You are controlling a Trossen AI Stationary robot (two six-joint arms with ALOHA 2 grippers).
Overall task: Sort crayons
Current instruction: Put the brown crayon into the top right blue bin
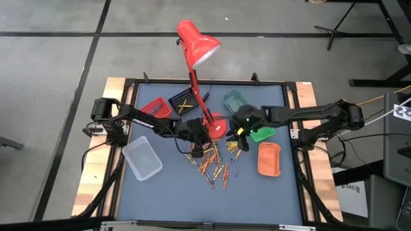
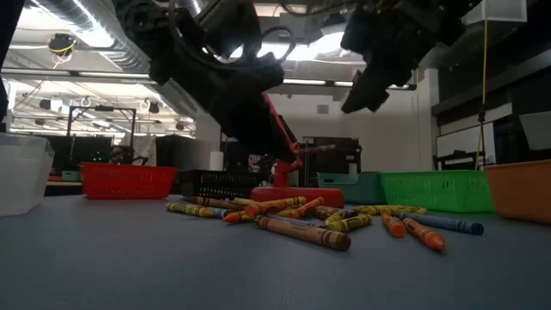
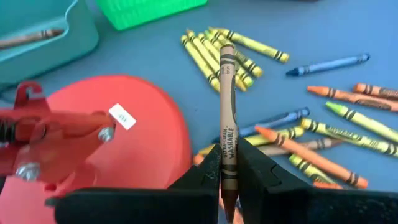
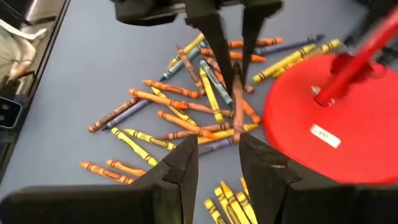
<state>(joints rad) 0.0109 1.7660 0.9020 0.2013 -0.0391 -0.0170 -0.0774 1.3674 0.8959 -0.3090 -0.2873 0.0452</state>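
High view: crayons lie scattered mid-table, near the red lamp base. Left wrist view: left gripper pinches a brown crayon (long axis running straight out past its fingertips). Right wrist view: right gripper is spread, holding nothing, above the pile.

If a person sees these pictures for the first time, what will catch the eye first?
Probably the red desk lamp, leaning over the back-centre of the table with its round red base beside the crayons. Next, the scattered pile of crayons at the table's middle. Then the left pincer, shut on a single brown crayon above the pile, with the right pincer open close by.
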